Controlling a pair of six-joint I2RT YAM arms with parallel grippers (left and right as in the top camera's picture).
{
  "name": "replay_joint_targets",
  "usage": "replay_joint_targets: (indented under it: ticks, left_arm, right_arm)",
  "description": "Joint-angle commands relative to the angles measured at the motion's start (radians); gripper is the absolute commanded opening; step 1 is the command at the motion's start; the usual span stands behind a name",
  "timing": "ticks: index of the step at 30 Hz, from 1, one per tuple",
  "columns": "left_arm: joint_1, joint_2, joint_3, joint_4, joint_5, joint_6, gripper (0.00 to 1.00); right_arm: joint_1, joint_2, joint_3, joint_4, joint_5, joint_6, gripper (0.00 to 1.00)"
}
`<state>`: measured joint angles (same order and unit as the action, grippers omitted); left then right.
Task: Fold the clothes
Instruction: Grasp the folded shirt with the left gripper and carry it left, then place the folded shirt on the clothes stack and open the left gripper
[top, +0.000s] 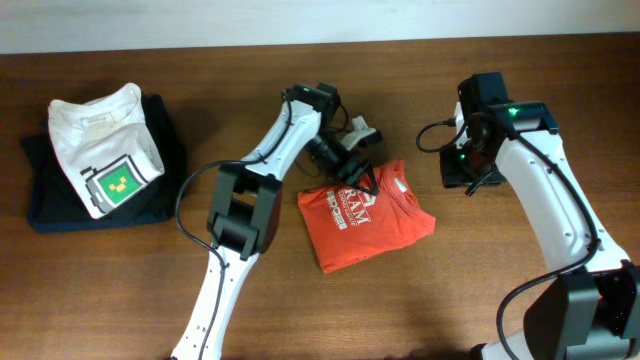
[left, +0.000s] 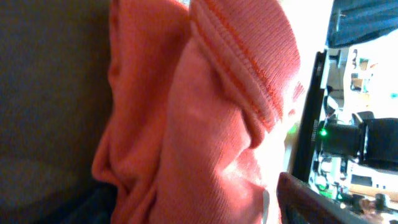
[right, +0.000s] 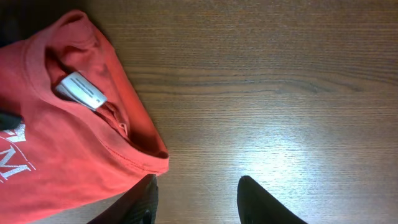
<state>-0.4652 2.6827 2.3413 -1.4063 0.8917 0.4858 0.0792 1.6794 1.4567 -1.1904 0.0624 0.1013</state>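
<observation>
The red-orange T-shirt (top: 365, 218) lies folded into a small bundle at the table's middle, white lettering facing up. My left gripper (top: 356, 172) is at its far edge, and orange fabric (left: 205, 124) fills the left wrist view right up against the jaws, but it is still open and closing on the shirt. My right gripper (top: 468, 182) hovers to the right of the shirt. In the right wrist view its fingers (right: 196, 200) are open and empty over bare wood, just beside the shirt's collar (right: 93, 124) with its white label.
A white T-shirt with a green pixel graphic (top: 105, 150) lies on a dark navy folded garment (top: 50, 205) at the far left. The wooden table (top: 480, 290) extends to the front and right.
</observation>
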Motion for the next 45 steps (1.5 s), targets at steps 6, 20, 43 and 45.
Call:
replay_joint_targets:
  ticks: [6,20,43,45]
  left_arm:
    - [-0.048,0.076,-0.006,0.010,-0.044,0.046,0.08]
    - [0.344,0.040,0.717,-0.265,-0.682,-0.343,0.01]
    - [0.671,-0.686,-0.124,-0.064,-0.958,-0.537,0.01]
    - [0.752,-0.684,-0.189,0.051,-0.917,-0.537,0.01]
  right_arm:
    - [-0.003,-0.001,0.010,-0.014,-0.002,0.004,0.45]
    - [-0.090,-0.002,0.010,-0.030,0.062,0.001,0.45]
    - [-0.153,-0.002,0.010,-0.049,0.047,0.000,0.45]
    - [-0.153,-0.002,0.010,-0.049,0.047,0.000,0.45]
